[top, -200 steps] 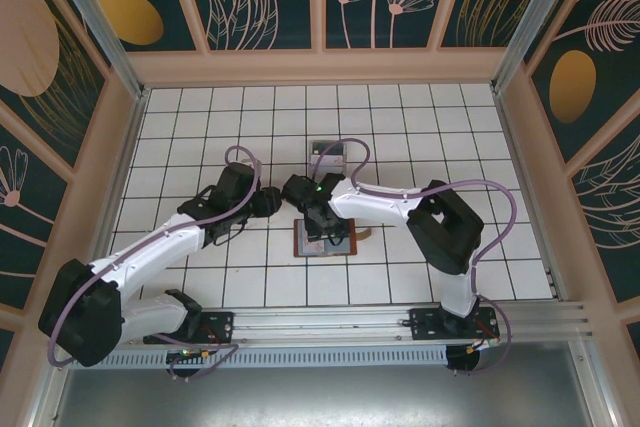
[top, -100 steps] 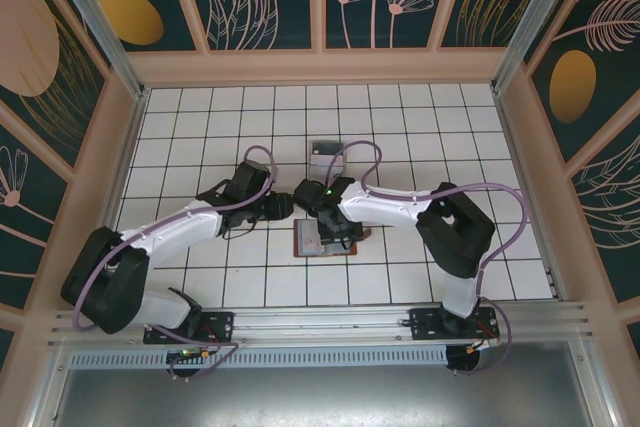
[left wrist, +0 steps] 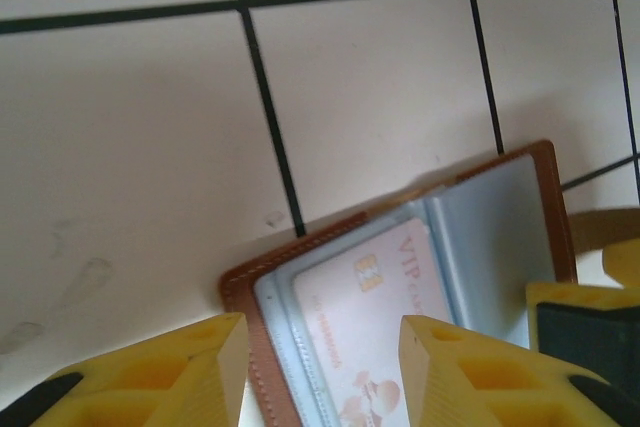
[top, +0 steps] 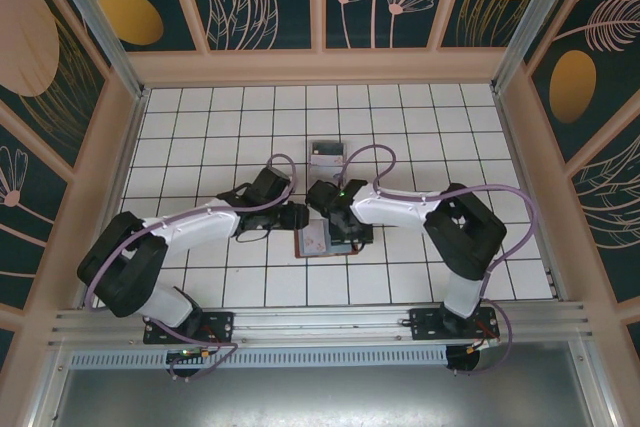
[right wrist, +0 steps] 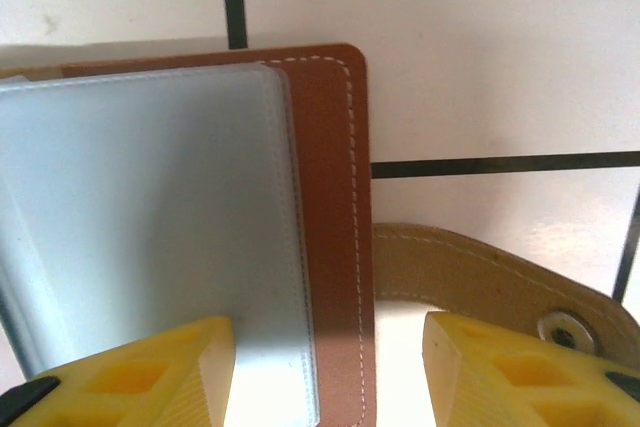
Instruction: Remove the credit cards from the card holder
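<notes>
The card holder (top: 325,240) lies open on the tiled floor, reddish-brown with a blue-grey inside (left wrist: 500,237). A pale pink credit card (left wrist: 370,307) with a gold chip and "VIP" lettering sits in its left sleeve. My left gripper (left wrist: 320,372) is open, its yellow fingers straddling the holder's left corner and the card. My right gripper (right wrist: 330,372) is open over the holder's right edge (right wrist: 335,197), one finger above the blue-grey sleeve, the other beside the brown closing tab (right wrist: 480,277). In the top view both grippers, left (top: 298,217) and right (top: 345,230), meet at the holder.
A small clear tray (top: 326,155) stands two tiles behind the holder. Wooden walls ring the white tiled floor (top: 200,127). The right gripper's yellow finger (left wrist: 590,317) shows at the right of the left wrist view.
My left arm has swung right and reached the holder's left side, and its jaws have narrowed somewhat. My right gripper has moved right to the holder's right side.
</notes>
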